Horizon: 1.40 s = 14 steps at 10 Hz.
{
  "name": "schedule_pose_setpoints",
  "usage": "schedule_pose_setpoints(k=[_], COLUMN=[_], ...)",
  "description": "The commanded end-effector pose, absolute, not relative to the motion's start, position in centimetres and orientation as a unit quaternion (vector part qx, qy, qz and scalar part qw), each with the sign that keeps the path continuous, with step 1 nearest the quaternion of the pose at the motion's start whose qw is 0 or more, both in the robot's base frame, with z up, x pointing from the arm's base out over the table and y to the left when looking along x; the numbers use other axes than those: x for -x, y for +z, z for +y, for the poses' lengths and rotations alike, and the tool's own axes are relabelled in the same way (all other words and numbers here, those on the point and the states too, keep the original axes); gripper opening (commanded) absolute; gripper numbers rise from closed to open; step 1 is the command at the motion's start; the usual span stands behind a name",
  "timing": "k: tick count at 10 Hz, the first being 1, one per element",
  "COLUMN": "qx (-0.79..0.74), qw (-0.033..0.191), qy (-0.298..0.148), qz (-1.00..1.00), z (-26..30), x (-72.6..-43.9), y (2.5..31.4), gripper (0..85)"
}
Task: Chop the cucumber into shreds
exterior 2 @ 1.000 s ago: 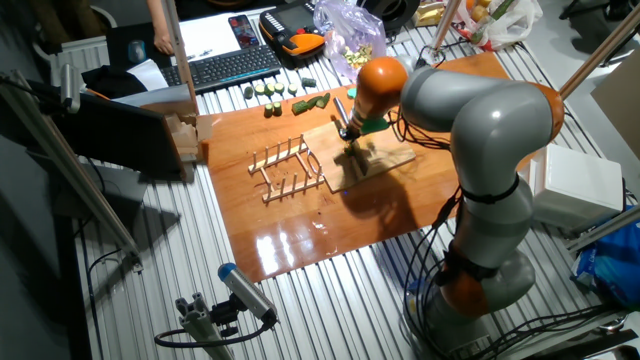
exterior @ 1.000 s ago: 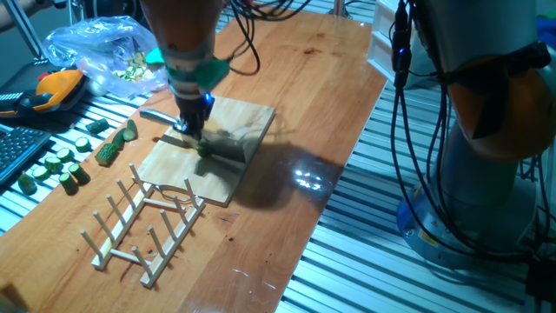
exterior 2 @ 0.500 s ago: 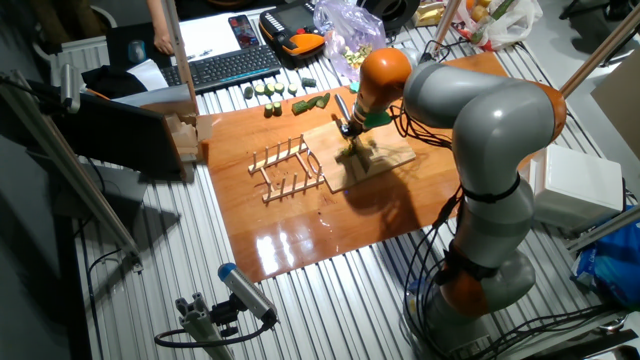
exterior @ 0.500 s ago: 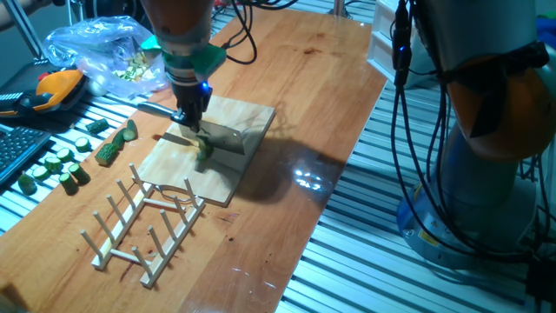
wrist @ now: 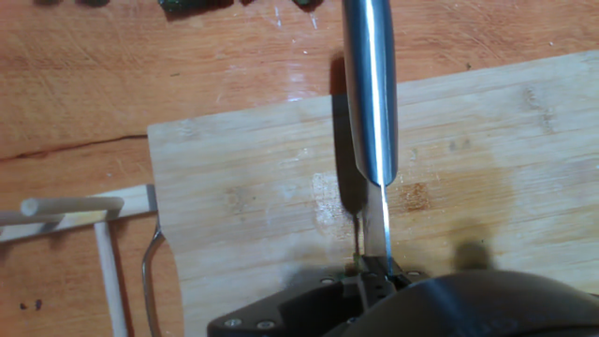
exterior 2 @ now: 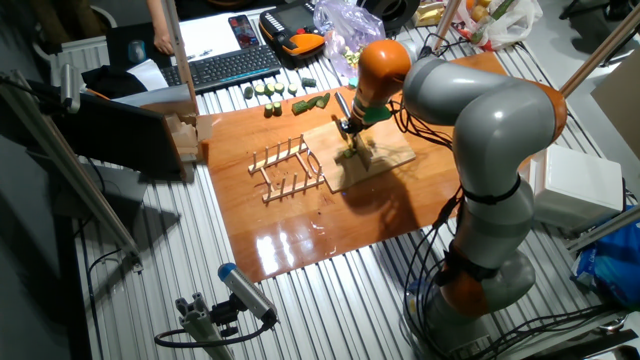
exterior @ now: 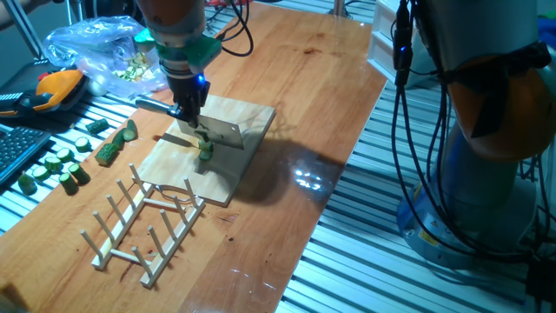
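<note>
A small dark green cucumber (exterior: 206, 149) chunk stands on the wooden cutting board (exterior: 243, 117), just in front of the knife blade (exterior: 221, 132). My gripper (exterior: 189, 116) is shut on the knife, above and slightly behind the chunk, with the metal handle (exterior: 153, 106) sticking out to the left. In the other fixed view the gripper (exterior 2: 347, 128) hangs over the board (exterior 2: 388, 160). The hand view looks down the knife (wrist: 371, 94) edge-on over the board (wrist: 253, 187); the cucumber is hidden there. No shreds are visible.
A wooden dish rack (exterior: 143, 222) lies in front of the board. Round cucumber slices (exterior: 56, 163) and a longer green piece (exterior: 111, 149) sit at the table's left edge. Behind are a plastic bag (exterior: 104, 52), an orange tool (exterior: 54, 87) and a keyboard (exterior 2: 225, 65).
The gripper has lifted the knife up, off the cucumber chunk, which now shows uncovered on the board.
</note>
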<state>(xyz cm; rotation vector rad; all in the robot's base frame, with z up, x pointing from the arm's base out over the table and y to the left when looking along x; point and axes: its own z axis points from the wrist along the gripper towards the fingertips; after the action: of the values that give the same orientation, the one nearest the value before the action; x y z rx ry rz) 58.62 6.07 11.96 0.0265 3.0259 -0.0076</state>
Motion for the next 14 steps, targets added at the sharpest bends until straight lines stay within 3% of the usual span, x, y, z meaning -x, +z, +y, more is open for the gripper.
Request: schedule_pose_setpoints(k=[1, 14], qx=[-0.009, -0.005], qw=[0.058, 0.079], qy=[-0.002, 0.001], qz=[0.998, 0.997], z=[6.1, 5.6], x=[-58.6, -58.1], y=[11.8, 9.2], gripper=[0.0, 0.0])
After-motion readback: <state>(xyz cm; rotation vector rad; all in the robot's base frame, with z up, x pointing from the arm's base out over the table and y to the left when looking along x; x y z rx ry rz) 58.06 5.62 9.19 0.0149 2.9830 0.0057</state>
